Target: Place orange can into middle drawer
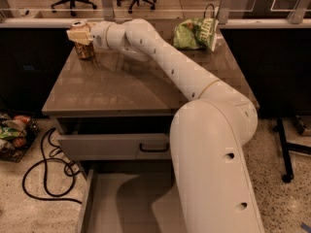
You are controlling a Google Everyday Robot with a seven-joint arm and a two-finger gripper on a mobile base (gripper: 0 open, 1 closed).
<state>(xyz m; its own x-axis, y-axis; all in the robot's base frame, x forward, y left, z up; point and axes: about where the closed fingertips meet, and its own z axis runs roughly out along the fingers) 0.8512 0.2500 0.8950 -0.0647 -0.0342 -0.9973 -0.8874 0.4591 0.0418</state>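
The orange can (85,50) stands upright at the far left corner of the brown counter (121,86), its silver top showing. My gripper (78,34) is at the can's upper part, its pale body lying across the can's front, with the white arm reaching in from the lower right. The can rests on the counter. The middle drawer (116,208) is pulled out at the bottom of the view, with a bare grey floor and thin side walls. My arm's base covers its right part.
A grey drawer with a black handle (153,147) sits slightly out above the open one. A green chip bag (194,32) lies at the counter's far right. Black cables (43,176) and a basket of packets (14,135) are on the floor at left. A black stand leg (286,154) is at right.
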